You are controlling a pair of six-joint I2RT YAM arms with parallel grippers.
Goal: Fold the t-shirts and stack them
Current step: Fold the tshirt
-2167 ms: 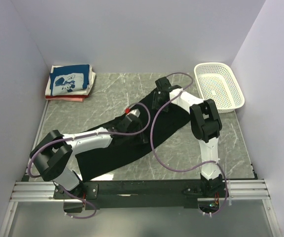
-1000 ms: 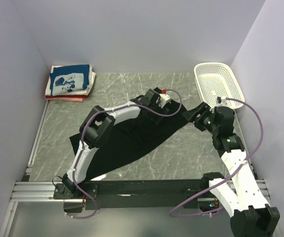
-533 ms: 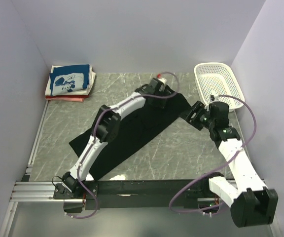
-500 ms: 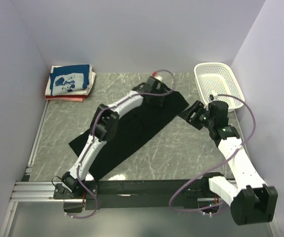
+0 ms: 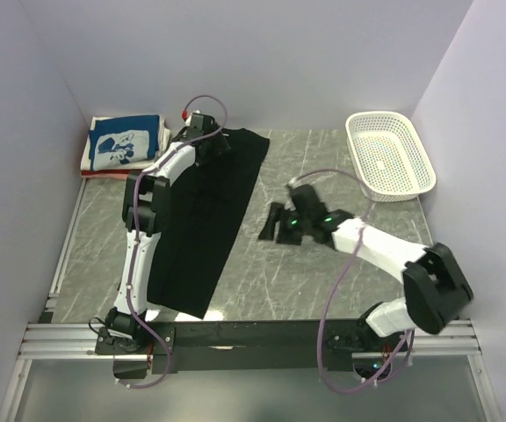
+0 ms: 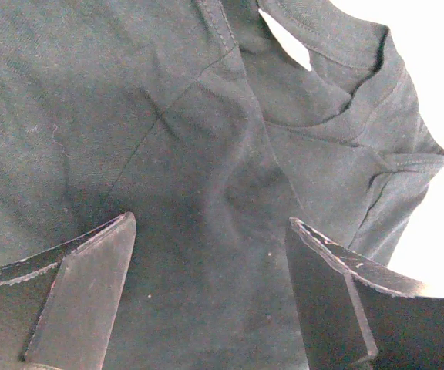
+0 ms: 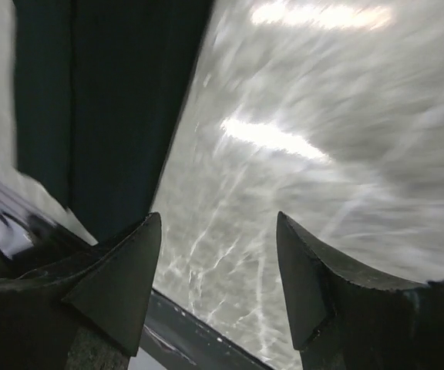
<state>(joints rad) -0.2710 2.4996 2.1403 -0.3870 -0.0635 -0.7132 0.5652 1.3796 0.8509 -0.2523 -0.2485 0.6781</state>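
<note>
The black t-shirt [image 5: 207, 220] lies as a long folded strip on the marble table [image 5: 323, 272], running from the far wall to the near left. My left gripper [image 5: 220, 145] is open over its far end. The left wrist view shows its fingers [image 6: 91, 270] spread above the black cloth [image 6: 191, 154], with the collar [image 6: 338, 123] just ahead. My right gripper [image 5: 272, 225] is open and empty over bare marble, right of the shirt. In the blurred right wrist view [image 7: 218, 220] the shirt's edge [image 7: 114, 92] shows at upper left. The folded stack, blue print [image 5: 123, 143] above white and red [image 5: 117, 175], sits back left.
A white perforated basket [image 5: 390, 154] stands at the back right corner. White walls close in on three sides. The black front rail [image 5: 253, 338] with the arm bases runs along the near edge.
The black shirt swung from a diagonal to lie lengthwise on the left. My left gripper went to the far left with its top end. My right gripper left the shirt's right corner and moved to mid-table.
</note>
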